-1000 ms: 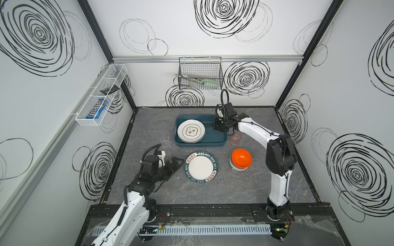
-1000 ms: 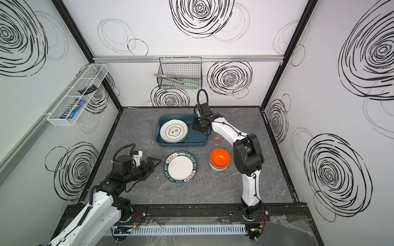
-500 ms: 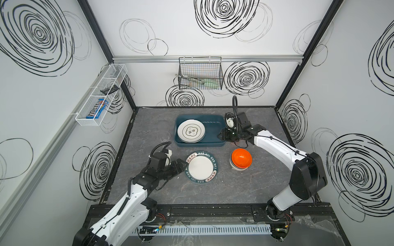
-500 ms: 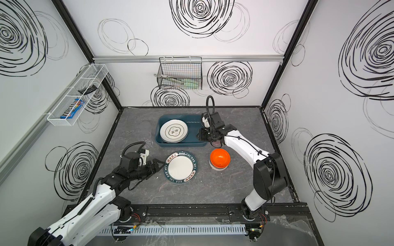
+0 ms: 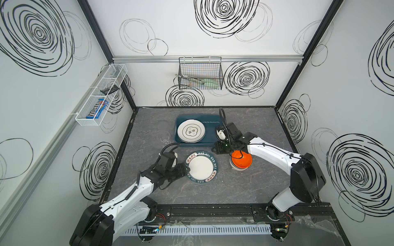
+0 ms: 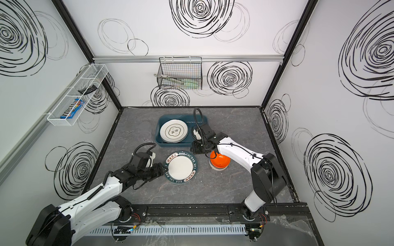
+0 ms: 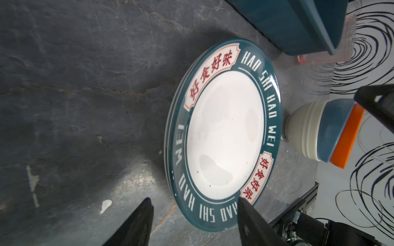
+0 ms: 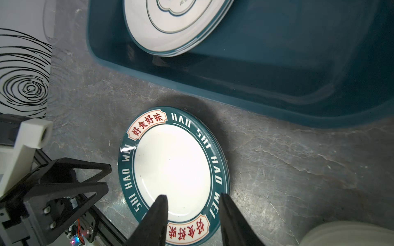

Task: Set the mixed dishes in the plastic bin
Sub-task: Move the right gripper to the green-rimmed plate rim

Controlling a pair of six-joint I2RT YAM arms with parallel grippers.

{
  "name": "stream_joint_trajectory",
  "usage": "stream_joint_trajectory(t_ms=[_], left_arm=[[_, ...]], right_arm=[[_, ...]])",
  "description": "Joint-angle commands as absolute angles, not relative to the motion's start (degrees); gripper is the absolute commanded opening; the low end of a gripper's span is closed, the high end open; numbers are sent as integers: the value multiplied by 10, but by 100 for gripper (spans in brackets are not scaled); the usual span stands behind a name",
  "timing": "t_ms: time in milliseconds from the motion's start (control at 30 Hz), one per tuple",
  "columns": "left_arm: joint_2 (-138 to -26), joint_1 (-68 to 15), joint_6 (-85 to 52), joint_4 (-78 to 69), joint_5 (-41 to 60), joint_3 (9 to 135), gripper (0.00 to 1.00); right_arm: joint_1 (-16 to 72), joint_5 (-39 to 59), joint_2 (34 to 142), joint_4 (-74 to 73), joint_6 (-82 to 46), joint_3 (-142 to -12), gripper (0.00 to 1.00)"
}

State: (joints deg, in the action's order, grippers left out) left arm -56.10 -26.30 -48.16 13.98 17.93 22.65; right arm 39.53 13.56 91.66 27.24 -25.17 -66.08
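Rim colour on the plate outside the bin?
Plate rim: dark teal, white lettering, red characters. Left wrist view.

In both top views the right arm (image 5: 266, 149) covers the plastic bin's (image 5: 210, 130) right end and part of the orange bowl (image 5: 242, 161). The clear glass (image 5: 165, 138) off the bin's left edge is faint but can be made out. The right wrist view cuts off the bowl stack (image 8: 349, 233).
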Motion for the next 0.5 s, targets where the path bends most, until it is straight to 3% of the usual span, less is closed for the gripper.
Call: stream_joint_trajectory(t_ms=[0,467], left_arm=[[-573,-269,-471,106,168,238,66],[-595,-272,-468,79,171,230,66]], right_arm=[[405,115,938,282,-255,-649,44],[428,100,986,274,-260,-640,45]])
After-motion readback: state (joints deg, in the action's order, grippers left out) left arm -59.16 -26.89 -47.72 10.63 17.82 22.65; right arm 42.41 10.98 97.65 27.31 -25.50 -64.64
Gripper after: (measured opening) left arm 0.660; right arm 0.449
